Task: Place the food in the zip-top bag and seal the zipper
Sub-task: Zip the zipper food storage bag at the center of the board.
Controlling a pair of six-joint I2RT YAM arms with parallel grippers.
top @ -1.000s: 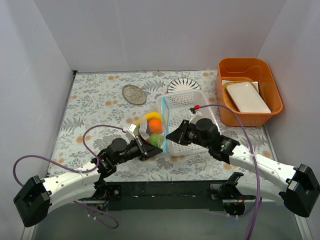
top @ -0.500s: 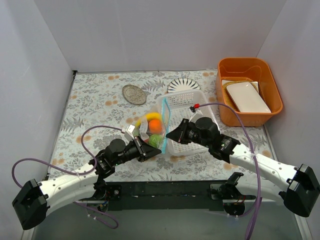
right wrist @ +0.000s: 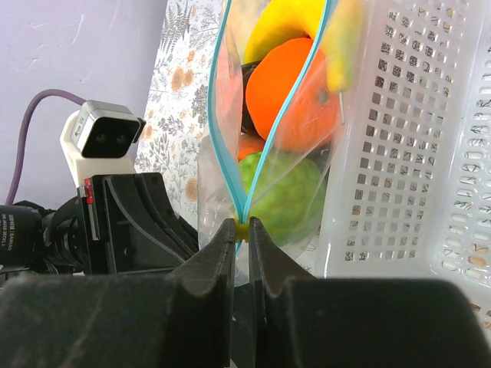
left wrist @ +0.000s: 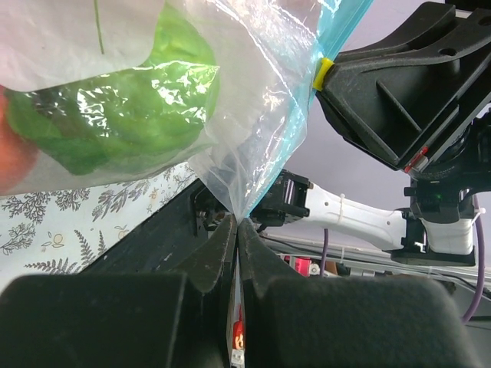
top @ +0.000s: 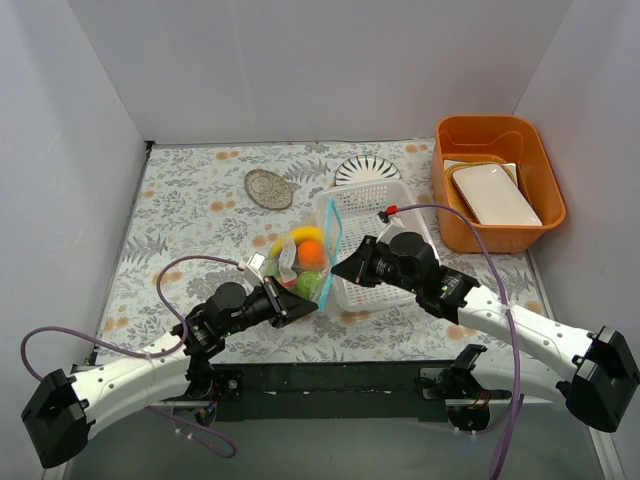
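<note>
From my remote seat I see the zip-top bag (top: 300,258) between the two arms, just left of the white perforated basket (top: 388,214) and against its side. I cannot tell whether its bottom rests on the floral worktop (top: 190,210). My left claw (left wrist: 236,222) is pinched narrow on a lower corner of the clear plastic. My right claw (right wrist: 240,226) is closed tight partway along the zipper (right wrist: 265,157), where a small yellow tab (left wrist: 324,73) shows. From that pinch the two blue-green strips spread apart, so the mouth stands open farther up. Inside the bag I make out a yellow banana (right wrist: 288,23) at the far end, an orange (right wrist: 288,88) below it, and a green ball (right wrist: 288,192) nearest the right claw.
</note>
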